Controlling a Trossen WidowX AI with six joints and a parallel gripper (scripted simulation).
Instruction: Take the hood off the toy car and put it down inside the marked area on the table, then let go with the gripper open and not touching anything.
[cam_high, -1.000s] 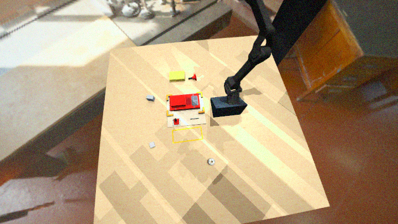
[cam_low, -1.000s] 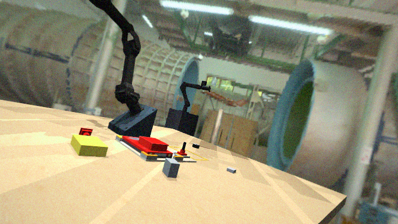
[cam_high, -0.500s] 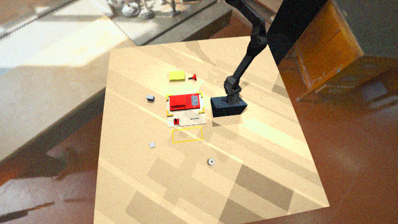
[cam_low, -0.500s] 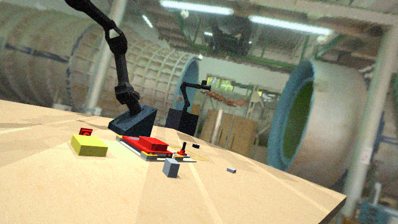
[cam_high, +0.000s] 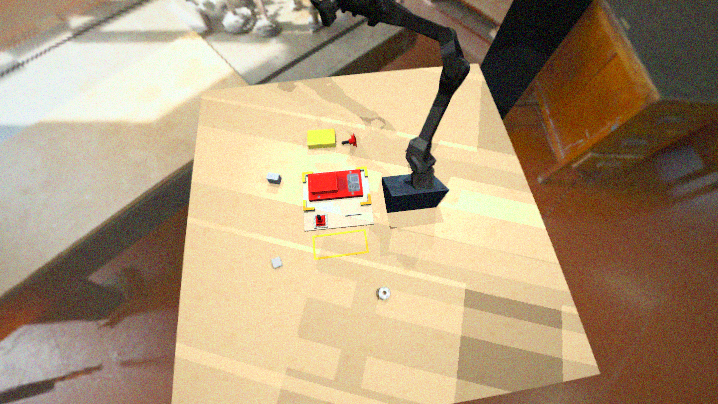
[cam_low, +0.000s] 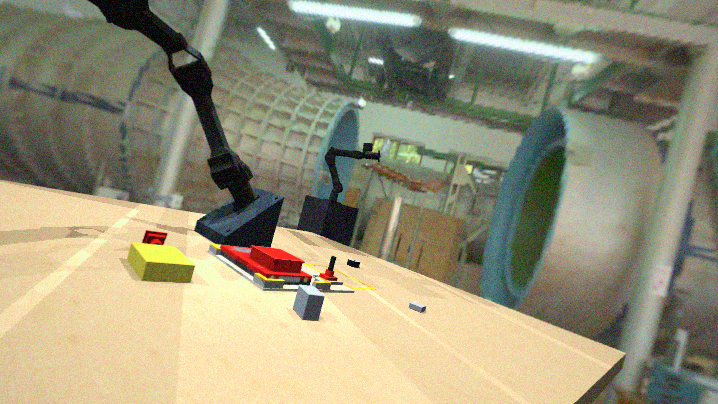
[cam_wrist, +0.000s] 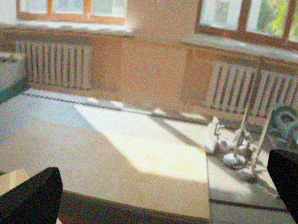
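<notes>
The red toy car sits between yellow corner brackets on a pale board. It has a raised red block at one end and a grey detailed patch at the other; I cannot tell the hood's exact outline. The marked area, a thin yellow rectangle, lies beside the board with nothing in it. My gripper is open and empty. Its dark fingers stand wide apart in the wrist view. The arm's end is high at the top edge in the top view, far from the car.
A red piece with a black peg stands on the board. Another lies near the yellow block. A grey block, a flat grey piece and a nut lie around.
</notes>
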